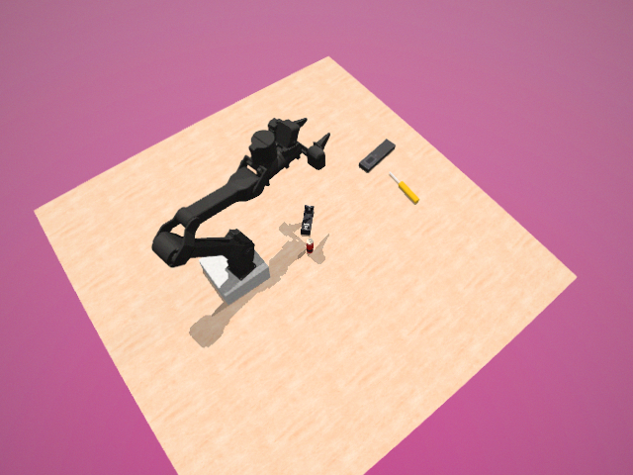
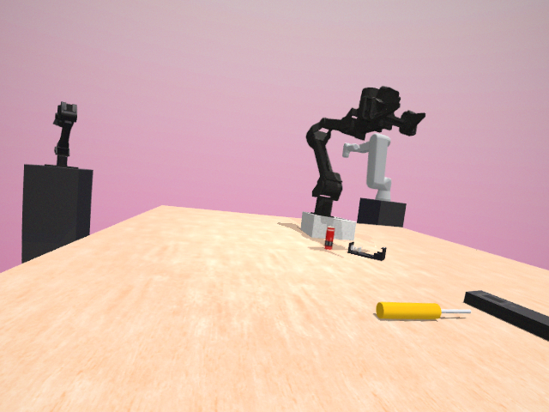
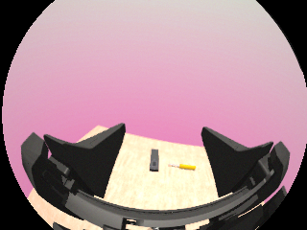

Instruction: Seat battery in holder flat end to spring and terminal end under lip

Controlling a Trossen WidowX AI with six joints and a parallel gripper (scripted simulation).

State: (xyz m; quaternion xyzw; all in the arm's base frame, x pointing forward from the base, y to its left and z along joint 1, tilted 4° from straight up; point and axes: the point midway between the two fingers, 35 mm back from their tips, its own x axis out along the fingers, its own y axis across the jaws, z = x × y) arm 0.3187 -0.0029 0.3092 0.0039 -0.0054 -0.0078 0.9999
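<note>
The battery [image 1: 310, 245] [image 2: 329, 238], red with a dark band near its foot, stands upright on the wooden table. The black holder [image 1: 307, 220] [image 2: 367, 255] lies open side up close beside it, with a bright metal part at the end nearer the battery; no battery is in it. My gripper [image 1: 317, 128] [image 3: 165, 129] is open wide and empty, high above the table and away from both. It also shows from the side in the exterior view, where its fingertips overlap. The wrist view shows neither battery nor holder.
A dark grey remote-like block [image 1: 377, 155] [image 2: 509, 313] [image 3: 153, 160] and a yellow-handled screwdriver [image 1: 408, 192] [image 2: 408, 310] [image 3: 187, 167] lie on the table beyond the holder. My arm's pale base block [image 1: 247, 286] [image 2: 328, 227] is near the battery. Two other arms stand on pedestals in the background.
</note>
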